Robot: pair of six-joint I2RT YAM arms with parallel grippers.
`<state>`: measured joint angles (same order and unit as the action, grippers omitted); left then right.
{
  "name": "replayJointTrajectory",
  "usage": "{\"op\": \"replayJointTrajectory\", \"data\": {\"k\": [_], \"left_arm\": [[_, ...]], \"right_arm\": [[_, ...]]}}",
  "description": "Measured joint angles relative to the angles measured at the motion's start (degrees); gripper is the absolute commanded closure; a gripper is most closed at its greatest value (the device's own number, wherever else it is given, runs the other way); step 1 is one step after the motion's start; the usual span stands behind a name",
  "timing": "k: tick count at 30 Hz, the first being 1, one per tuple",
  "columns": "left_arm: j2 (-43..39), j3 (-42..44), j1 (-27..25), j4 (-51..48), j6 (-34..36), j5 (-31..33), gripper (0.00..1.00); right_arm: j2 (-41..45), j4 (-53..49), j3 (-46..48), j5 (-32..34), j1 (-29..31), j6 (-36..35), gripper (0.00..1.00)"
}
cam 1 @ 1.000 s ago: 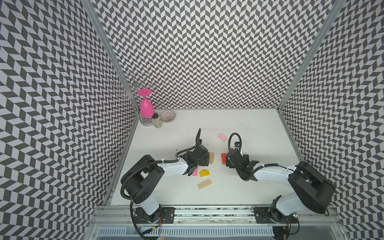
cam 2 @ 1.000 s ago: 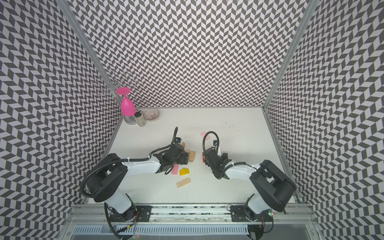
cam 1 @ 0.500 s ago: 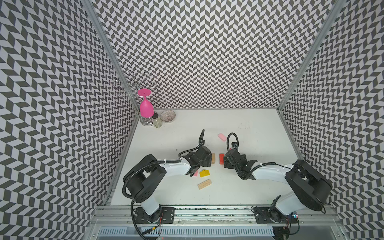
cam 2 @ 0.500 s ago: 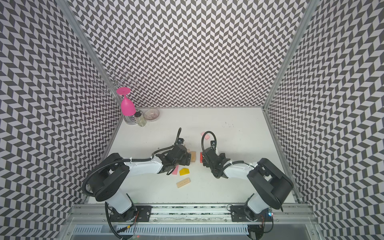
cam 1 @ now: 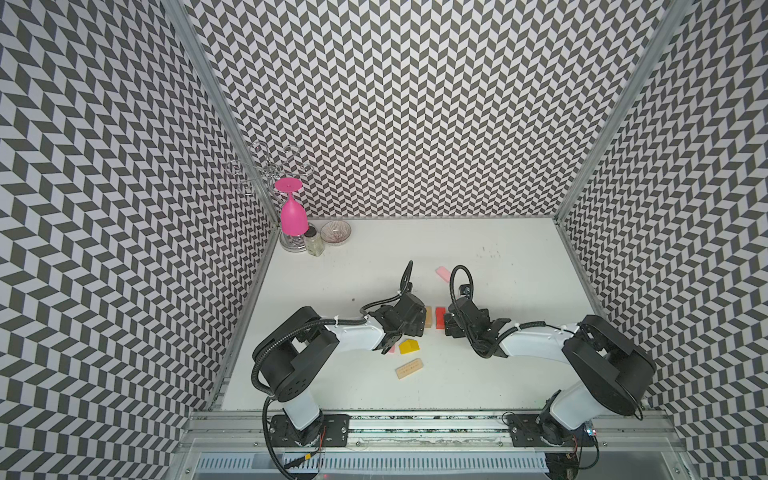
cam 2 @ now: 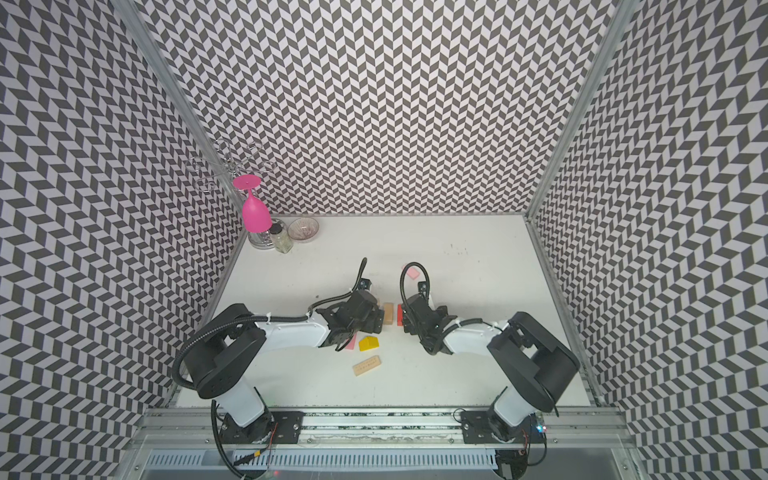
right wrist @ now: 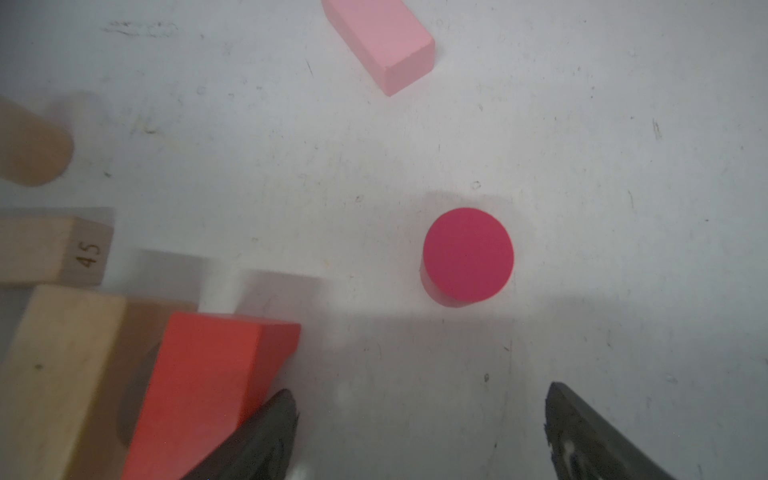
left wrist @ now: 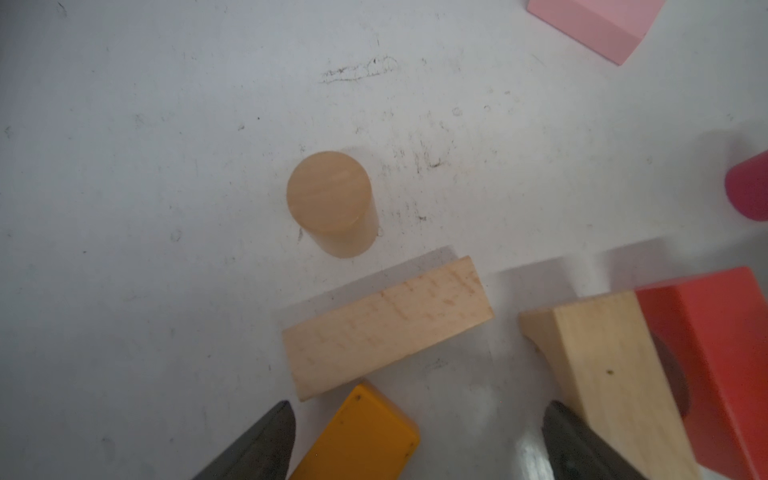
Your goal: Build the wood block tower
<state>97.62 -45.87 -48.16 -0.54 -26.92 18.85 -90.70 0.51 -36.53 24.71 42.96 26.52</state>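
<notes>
On the surface (cam 1: 519, 291), between both arms, blocks (cam 1: 409, 345) lie loose; 0 stacked. Both left jaws and right jaws gape, empty. Judged light, rigid, smooth: grip bar (left wrist: 386, 328) across flat long sides; upright cylinder (left wrist: 328, 199) may slip, pinch squarely.

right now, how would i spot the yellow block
On the white table, find the left arm. Between its wrist and a lone tan bar lies the yellow block; it alone has a peaked, house-like roof.
</notes>
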Motion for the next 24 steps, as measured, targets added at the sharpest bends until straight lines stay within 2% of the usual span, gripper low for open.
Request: {"op": "replayJointTrajectory", "data": {"k": [24], "left_arm": [[0.6, -0.1, -0.3, 0.5, 0.0, 0.0, 0.06]], "right_arm": [[-3.5, 0.0, -3.1, 0.1, 0.2, -0.6, 0.08]]}}
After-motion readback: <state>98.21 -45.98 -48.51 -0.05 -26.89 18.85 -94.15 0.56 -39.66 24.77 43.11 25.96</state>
